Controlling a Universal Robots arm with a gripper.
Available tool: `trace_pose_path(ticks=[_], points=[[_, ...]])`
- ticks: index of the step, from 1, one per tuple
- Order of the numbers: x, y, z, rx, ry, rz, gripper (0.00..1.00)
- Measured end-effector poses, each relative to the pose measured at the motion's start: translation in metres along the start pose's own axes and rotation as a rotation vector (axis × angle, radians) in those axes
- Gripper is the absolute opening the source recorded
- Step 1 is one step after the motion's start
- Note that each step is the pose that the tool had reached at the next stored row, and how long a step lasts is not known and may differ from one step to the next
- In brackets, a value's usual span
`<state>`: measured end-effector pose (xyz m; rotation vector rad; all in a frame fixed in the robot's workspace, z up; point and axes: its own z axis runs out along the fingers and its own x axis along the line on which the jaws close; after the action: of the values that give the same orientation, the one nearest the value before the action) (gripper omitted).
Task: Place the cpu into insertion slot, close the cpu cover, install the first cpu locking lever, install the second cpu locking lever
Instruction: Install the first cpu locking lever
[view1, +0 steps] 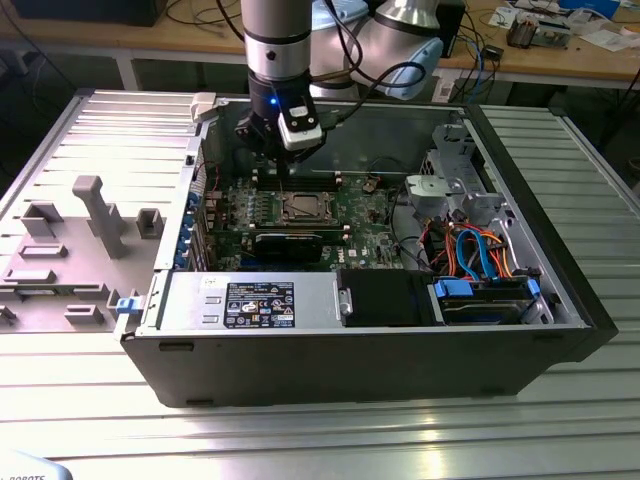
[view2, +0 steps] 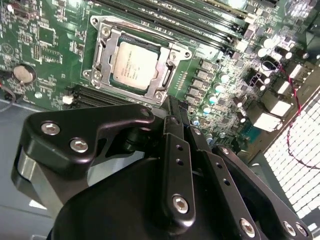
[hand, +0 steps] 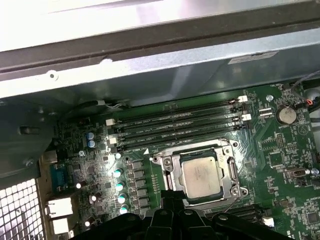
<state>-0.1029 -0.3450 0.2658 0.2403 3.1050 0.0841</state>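
One arm reaches down into the open computer case (view1: 330, 350), which lies on its side on a ribbed metal table (view1: 300, 430). The gripper (view1: 283, 175) hangs low over the green motherboard (view1: 370, 215), close to the insertion slot (view2: 131, 31) and on the side of the long memory slots (hand: 175, 125). In both wrist views its two black fingers (view2: 176, 150) stand pressed together and nothing is between them, so the gripper (view2: 170, 101) is closed and empty. I cannot tell if the tips touch the board. The cpu (view2: 136, 65) already sits flat inside the slot, with its dull silver top facing up. The cpu cover (view2: 106, 52) lies down over it as a thin metal frame, and the chip shows through its square window. In the first wrist view the cpu (hand: 201, 174) is just beyond the gripper (hand: 172, 194), and the cover (hand: 231, 170) goes around it. How the locking levers stand I cannot tell. A round coin battery (hand: 286, 115) sits on the board, well apart from the slot. On the exterior view's left, some grey fixture blocks (view1: 100, 215) stand on the table outside the case.
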Motion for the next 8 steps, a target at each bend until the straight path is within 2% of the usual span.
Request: trace_pose_path(ticks=[1,2,8], points=[[0.0001,-0.0001,0.0000,-0.0006,0.0020,-0.035,0.11],[0.0002,-0.0001,0.0001,-0.0010,0.0030,-0.054,0.11],[0.0011,-0.0002,0.0001,-0.0013,0.0035,-0.063,0.11]])
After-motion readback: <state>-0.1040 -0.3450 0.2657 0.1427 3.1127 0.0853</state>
